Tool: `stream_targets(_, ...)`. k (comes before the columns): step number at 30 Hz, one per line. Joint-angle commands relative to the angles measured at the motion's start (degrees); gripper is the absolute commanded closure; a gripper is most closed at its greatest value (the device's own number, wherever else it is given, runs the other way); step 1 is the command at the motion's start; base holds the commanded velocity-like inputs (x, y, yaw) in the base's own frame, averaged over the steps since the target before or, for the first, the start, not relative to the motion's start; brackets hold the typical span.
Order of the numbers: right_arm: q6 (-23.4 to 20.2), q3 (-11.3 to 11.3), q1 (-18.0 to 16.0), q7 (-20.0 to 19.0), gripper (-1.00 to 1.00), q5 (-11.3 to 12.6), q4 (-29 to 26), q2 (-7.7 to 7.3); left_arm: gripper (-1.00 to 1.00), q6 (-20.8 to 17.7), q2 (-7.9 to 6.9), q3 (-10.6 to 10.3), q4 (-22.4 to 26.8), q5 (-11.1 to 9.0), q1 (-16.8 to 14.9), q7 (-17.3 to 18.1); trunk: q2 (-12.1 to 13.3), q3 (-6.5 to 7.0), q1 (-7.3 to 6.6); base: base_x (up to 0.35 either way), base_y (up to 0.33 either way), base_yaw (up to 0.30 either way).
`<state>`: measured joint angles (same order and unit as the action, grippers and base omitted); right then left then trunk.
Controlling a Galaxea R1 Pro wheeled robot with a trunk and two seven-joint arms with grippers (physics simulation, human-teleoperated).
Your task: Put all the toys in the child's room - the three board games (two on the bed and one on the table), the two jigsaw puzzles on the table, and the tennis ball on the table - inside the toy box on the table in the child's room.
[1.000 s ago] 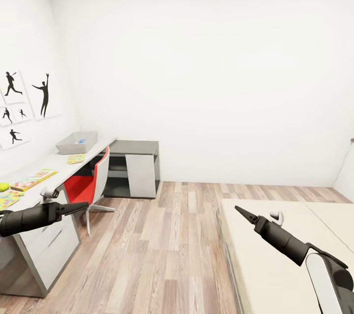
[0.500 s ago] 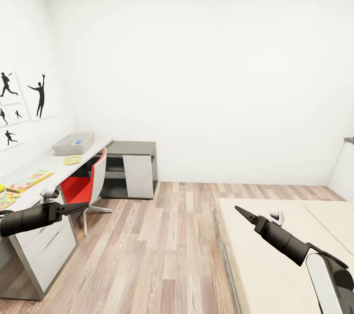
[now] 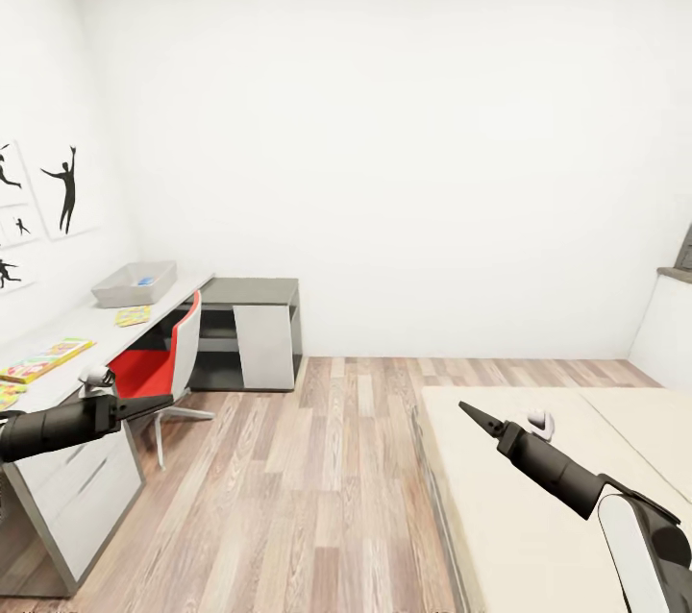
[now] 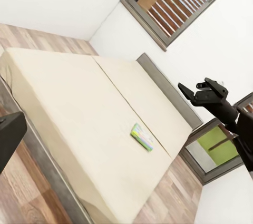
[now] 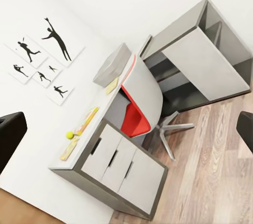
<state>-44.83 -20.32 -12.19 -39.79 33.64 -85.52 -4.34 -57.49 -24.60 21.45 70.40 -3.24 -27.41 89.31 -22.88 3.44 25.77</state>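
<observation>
Toy box (image 3: 134,282) sits at the far end of the table (image 3: 91,330), against the wall, something blue already inside. Nearer along the top lie a jigsaw puzzle (image 3: 133,315) and a board game (image 3: 43,360); the tennis ball (image 5: 69,135) rests beside them. Another board game (image 4: 142,136) lies on the bed (image 4: 79,118). Both arms hover empty in a carry posture, left gripper (image 3: 159,402) open, right gripper (image 4: 196,91) released, suggesting transit between pickups.
</observation>
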Motion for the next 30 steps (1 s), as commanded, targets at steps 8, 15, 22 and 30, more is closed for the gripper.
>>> stream_targets(8, -0.3, -0.1, 0.0, -0.1, -1.00, 0.1, 0.0, 0.03, -1.00, -0.6, 0.01, 0.0, 0.0, 0.1, 0.0, 0.2, 0.0, -0.02, 0.01, -0.055, 0.001, -0.001)
stream_targets(15, -0.3, -0.1, 0.0, -0.1, -1.00, 0.2, 0.0, 0.03, -1.00, -0.6, -0.01, 0.0, 0.0, 0.0, 0.0, 0.3, 0.0, -0.02, 0.01, -0.108, 0.000, 0.000)
stream_targets(22, -0.3, -0.1, 0.0, -0.1, -1.00, 0.2, 0.0, 0.03, -1.00, -0.6, 0.03, 0.0, 0.0, 0.0, 0.0, 0.3, 0.0, -0.02, 0.01, -0.031, 0.000, 0.000)
stream_targets(30, -0.3, -0.1, 0.0, -0.1, -1.00, 0.1, 0.0, 0.03, -1.00, -0.6, 0.02, 0.0, 0.0, 0.1, 0.0, 0.2, 0.0, -0.02, 0.01, -0.003, -0.001, 0.000)
